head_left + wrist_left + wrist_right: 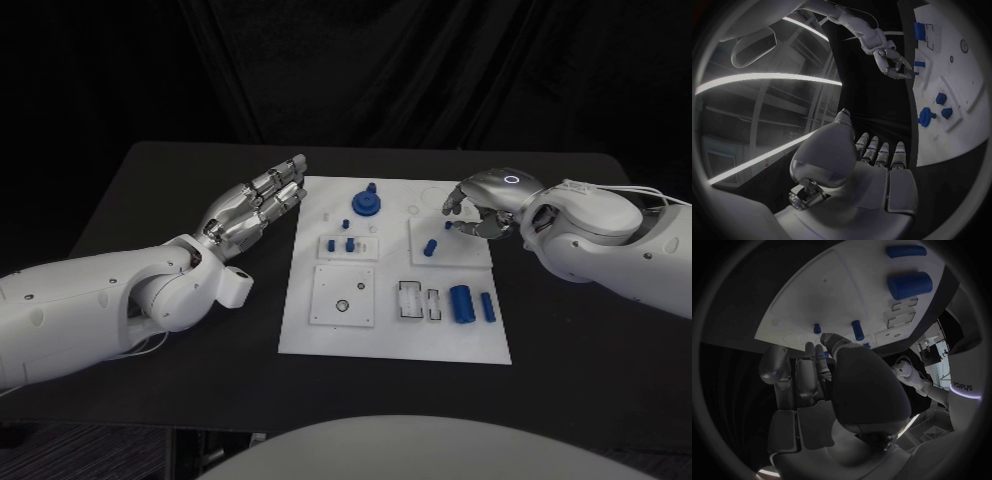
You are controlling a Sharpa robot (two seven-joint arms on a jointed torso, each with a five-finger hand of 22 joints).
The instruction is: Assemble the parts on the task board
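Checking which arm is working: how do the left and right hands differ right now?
The left hand is held up beside the task board, fingers straight, holding nothing; the right hand is curled over the board's far right corner, fingertips at a small blue part. Whether it grips that part is unclear. Both are silver.

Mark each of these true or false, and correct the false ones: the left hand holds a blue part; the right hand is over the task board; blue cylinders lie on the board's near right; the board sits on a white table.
1. The left hand holds a blue part. False: its fingers are extended and hold nothing, beside the task board.
2. The right hand is over the task board. True: its fingers reach down at a small blue part.
3. Blue cylinders lie on the board's near right. True.
4. The board sits on a white table. False: the table is black.
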